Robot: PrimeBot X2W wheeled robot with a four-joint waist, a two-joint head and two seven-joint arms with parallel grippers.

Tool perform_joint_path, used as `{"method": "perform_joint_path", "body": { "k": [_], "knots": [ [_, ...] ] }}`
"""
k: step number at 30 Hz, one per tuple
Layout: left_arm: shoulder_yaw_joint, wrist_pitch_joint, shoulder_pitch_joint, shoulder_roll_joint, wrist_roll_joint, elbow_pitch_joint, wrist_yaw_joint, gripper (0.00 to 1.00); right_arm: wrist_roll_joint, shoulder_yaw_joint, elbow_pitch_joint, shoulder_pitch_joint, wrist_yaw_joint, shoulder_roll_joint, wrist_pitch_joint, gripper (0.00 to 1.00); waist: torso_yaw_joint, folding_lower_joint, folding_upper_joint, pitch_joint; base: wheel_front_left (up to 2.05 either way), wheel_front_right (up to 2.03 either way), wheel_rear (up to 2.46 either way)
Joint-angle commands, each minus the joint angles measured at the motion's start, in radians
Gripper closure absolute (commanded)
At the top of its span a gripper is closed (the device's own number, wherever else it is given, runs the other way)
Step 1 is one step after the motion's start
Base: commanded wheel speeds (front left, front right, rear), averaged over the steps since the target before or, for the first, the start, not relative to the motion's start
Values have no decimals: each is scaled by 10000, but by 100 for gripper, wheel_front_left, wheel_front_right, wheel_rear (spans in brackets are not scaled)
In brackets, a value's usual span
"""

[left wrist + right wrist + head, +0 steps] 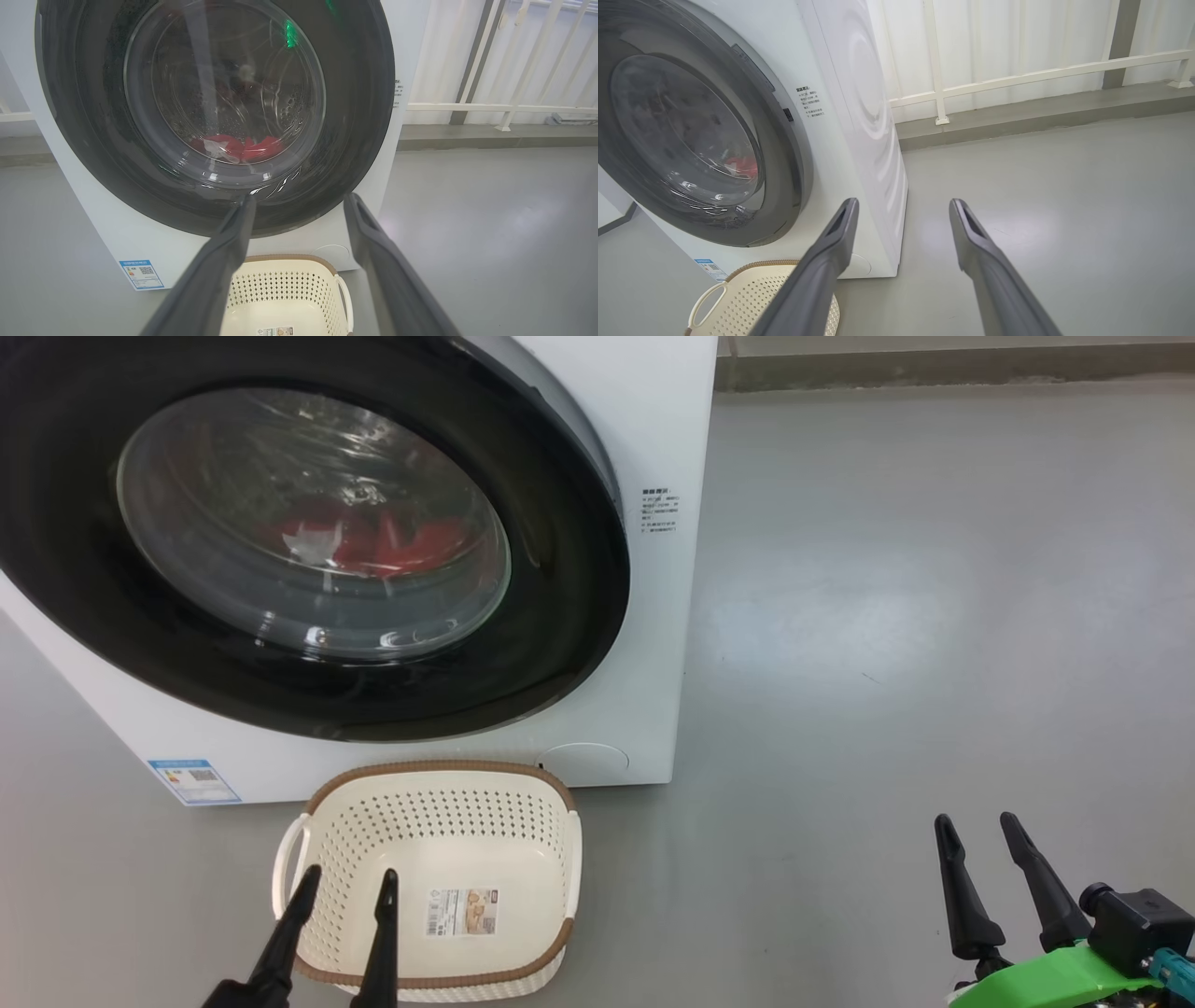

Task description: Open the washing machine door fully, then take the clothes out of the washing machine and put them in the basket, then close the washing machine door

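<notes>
Your left pincer [350, 871] spread, empty, above basket [439, 767]; shut washing machine door [560, 616] straight ahead, higher | right pincer [976, 819] spread, empty, well off to door's right | left looks nearer.

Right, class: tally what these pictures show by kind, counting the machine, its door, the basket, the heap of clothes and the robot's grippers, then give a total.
washing machine: 1
washing machine door: 1
basket: 1
heap of red clothes behind the glass: 1
grippers, left gripper and right gripper, both open: 2
Total: 6
</notes>
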State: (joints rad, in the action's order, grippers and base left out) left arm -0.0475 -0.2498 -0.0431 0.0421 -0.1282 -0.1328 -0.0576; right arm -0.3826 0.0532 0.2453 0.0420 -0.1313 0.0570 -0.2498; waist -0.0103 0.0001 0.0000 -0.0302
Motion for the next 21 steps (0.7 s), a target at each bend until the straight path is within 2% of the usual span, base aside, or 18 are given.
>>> {"method": "perform_joint_path", "body": {
  "k": [1,18,19,20,21],
  "knots": [
    [380,-120,87,82,3,156,56,0,123,-145,-266,-28,6,122,-120,0,5,0,0,-2,0,0,0],
    [482,-120,81,82,-230,-17,-57,0,141,46,-251,-12,6,-6,-120,0,7,0,0,-51,0,0,0],
    [474,-120,86,82,-227,-13,-58,0,105,24,-276,-32,6,-12,-120,7,5,0,0,-52,0,0,0],
    [461,-120,90,82,-229,-8,-53,0,48,-6,-290,-52,6,-18,-120,56,3,0,0,-53,0,0,0],
    [445,-120,91,82,-235,-1,-46,0,2,-54,-303,-79,6,-24,-120,82,0,0,0,-52,0,0,0]
  ]
}}
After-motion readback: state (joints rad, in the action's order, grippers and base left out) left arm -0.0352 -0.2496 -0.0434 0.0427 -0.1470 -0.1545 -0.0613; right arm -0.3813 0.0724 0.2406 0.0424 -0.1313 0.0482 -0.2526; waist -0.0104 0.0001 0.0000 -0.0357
